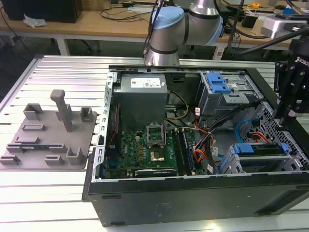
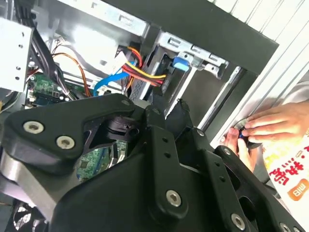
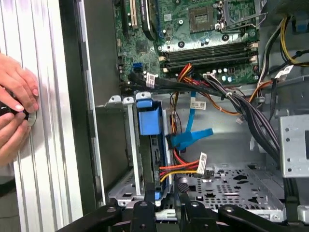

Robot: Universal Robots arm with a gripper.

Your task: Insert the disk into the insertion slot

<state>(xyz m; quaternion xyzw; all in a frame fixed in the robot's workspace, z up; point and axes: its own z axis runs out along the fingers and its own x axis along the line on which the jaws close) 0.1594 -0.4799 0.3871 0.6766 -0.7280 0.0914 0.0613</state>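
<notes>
We see the black claw (image 1: 289, 113) hanging above the exterior view's right end of the open black computer case (image 1: 193, 198), which lies on the ribbed aluminium bench (image 1: 58, 87); its fingers are partly spread. The blue-framed silver disk (image 3: 149, 145) already sits on edge inside the boxy grey sheet-metal insertion slot (image 3: 123, 188), its blue carrier end (image 1: 253, 148) showing at the mouth. Two hands (image 3: 14, 111) grip a small round knob on the bench beside the case.
</notes>
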